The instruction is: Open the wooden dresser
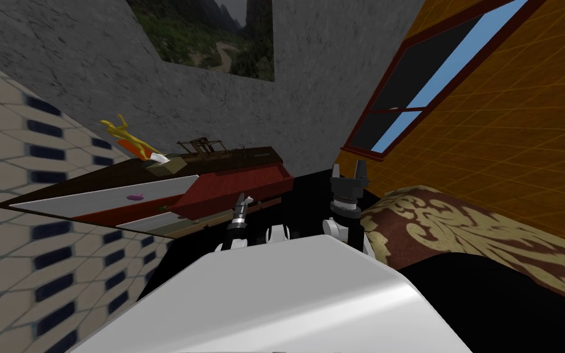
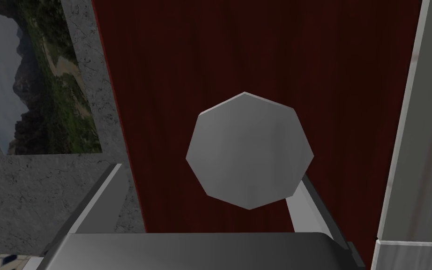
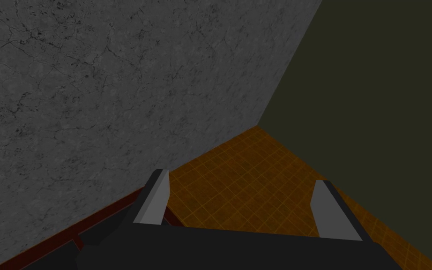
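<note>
The left gripper stands spread around the grey knob on the dresser drawer, apparently at the grasping step, so next it should pinch and pull straight.

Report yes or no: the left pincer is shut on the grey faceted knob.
No: the left pincer is open, one finger clear of the grey faceted knob, dark red drawer front showing between.

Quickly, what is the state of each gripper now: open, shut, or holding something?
Left gripper: open, with the grey knob of the red drawer between its fingers.
Right gripper: open, holding nothing.
</note>
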Controlling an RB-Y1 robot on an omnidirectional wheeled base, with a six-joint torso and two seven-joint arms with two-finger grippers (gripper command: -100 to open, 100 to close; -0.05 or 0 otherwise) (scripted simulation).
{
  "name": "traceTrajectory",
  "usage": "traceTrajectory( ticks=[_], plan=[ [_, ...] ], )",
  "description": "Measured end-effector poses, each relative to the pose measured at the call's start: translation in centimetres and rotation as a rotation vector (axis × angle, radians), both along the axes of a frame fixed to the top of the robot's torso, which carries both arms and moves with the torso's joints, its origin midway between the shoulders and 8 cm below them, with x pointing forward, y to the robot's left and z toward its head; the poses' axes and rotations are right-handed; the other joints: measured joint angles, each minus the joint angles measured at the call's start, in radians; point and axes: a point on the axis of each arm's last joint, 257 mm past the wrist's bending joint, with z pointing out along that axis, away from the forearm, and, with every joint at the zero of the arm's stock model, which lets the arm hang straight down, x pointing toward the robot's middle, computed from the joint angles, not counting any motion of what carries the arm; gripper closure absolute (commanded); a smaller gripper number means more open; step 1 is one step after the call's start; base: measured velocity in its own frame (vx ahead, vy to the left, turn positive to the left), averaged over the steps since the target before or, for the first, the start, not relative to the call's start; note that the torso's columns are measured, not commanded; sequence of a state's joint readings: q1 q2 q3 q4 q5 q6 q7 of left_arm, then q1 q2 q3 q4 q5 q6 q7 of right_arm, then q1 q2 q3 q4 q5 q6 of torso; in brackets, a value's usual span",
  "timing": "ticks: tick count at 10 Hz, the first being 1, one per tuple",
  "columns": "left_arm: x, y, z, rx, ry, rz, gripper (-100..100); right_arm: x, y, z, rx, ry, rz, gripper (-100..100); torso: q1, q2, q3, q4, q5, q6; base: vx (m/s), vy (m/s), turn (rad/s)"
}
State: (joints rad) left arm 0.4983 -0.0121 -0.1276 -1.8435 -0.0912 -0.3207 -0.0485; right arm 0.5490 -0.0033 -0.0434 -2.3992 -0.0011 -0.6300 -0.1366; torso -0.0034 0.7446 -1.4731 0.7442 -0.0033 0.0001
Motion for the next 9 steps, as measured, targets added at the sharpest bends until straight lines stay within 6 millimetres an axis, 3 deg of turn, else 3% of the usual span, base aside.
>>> traceTrajectory(
  ticks=[3, 4, 9],
  plan=[
    [-0.4, 0.2, 0.8, 0.002, 0.013, 0.006, -100, 0.0, 0.0, 0.0, 0.000, 0.000, 0.000, 0, -0.003, 0.004, 0.002, 0.004, -0.002, 0.000, 0.003, 0.003, -0.006],
    [-0.5, 0.2, 0.6, 0.002, 0.020, 0.007, 0, 0.0, 0.0, 0.0, 0.000, 0.000, 0.000, 0, -0.002, 0.002, 0.002, 0.001, -0.001, 0.000, 0.000, 0.000, 0.000],
    [-0.6, 0.3, -0.3, 0.002, 0.042, 0.009, 0, 0.0, 0.0, 0.0, 0.000, 0.000, 0.000, 0, 0.003, -0.006, -0.003, -0.005, 0.003, 0.000, 0.000, 0.000, 0.000]
  ],
)
